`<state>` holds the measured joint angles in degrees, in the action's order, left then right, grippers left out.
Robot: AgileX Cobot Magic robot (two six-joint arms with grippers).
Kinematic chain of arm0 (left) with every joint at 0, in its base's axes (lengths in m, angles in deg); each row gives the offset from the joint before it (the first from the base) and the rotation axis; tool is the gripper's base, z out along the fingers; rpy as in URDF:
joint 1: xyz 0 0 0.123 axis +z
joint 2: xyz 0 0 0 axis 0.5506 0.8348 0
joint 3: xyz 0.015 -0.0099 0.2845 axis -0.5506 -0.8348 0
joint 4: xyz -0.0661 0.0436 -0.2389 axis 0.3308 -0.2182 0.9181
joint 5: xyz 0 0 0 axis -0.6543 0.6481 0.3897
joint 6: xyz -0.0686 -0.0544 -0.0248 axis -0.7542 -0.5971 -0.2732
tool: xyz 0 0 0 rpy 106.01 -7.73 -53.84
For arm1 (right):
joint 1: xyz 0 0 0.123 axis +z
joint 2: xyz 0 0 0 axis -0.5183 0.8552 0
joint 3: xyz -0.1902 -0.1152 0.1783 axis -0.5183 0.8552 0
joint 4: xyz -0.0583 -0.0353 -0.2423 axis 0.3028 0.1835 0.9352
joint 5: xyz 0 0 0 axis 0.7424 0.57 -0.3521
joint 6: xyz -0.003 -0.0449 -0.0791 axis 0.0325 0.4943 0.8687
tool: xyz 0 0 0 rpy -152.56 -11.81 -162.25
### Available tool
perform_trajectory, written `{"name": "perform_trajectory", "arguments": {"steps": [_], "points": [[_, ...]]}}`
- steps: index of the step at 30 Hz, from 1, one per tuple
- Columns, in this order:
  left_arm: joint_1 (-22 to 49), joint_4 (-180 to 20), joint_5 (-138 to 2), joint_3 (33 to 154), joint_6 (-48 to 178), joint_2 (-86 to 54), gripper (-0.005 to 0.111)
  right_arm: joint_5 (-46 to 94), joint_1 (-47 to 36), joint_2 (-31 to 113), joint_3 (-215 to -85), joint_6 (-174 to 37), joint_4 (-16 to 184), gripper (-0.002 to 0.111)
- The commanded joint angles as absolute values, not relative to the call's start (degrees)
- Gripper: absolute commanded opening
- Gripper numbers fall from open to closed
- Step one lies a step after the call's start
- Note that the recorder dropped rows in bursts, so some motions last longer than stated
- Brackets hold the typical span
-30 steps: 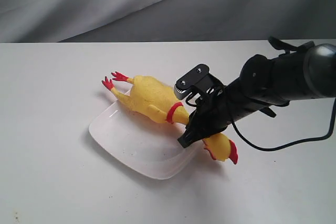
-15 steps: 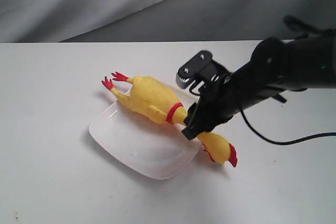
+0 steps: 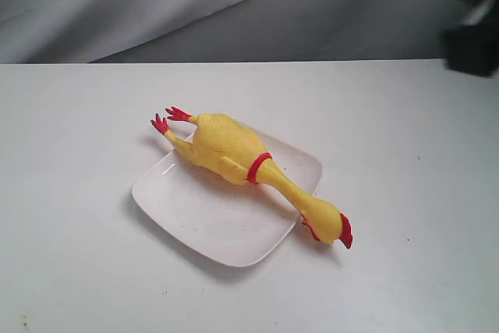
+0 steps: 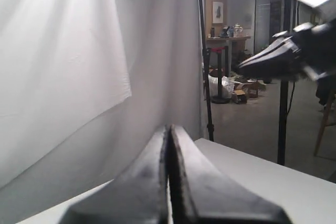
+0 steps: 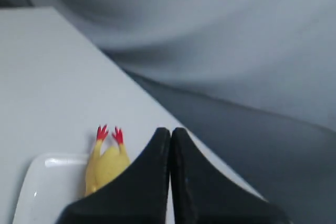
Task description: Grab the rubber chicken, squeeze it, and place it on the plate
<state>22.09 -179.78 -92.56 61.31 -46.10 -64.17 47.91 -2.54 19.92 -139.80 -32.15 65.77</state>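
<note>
The yellow rubber chicken [image 3: 234,155] lies across the white plate [image 3: 195,216], red feet past its far-left rim and head with red comb hanging over its right edge onto the table. My right gripper [image 5: 171,131] is shut and empty, lifted well away; its wrist view shows the chicken's feet and rump [image 5: 105,161] and a plate corner [image 5: 37,187] below it. Only a dark blur of the right arm [image 3: 468,5] shows at the exterior view's top right. My left gripper [image 4: 169,128] is shut on nothing, raised and facing the backdrop.
The white table [image 3: 93,115] spreads around the plate, backed by a grey cloth [image 3: 195,5]. The left wrist view looks past a white curtain [image 4: 63,51] at light stands [image 4: 202,51] and the raised right arm [image 4: 283,56].
My right gripper has let go of the chicken's neck and pulled up and away to the top right. The chicken stays lying across the plate.
</note>
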Motion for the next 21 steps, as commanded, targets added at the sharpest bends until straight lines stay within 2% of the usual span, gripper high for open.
{"name": "perform_trajectory", "arguments": {"steps": [1,8,12,21], "points": [[22.09,-179.54,-87.43,57.07,-44.97,-64.47,0.0,44.43,-2.64,4.56,-133.25,-32.38,62.92,0.0],[22.09,-179.54,-84.92,54.57,-46.85,-64.47,0.0,42.4,-2.64,-15.14,-126.76,-31.97,64.03,0.0],[22.09,-179.54,-85.87,54.57,-46.75,-64.47,0.0,46.64,-2.64,-23.26,-126.17,-31.97,63.94,0.0],[22.09,-179.54,-85.87,54.57,-46.85,-64.47,0.0,47.43,-2.64,-30.95,-126.49,-31.97,63.34,0.0]]}}
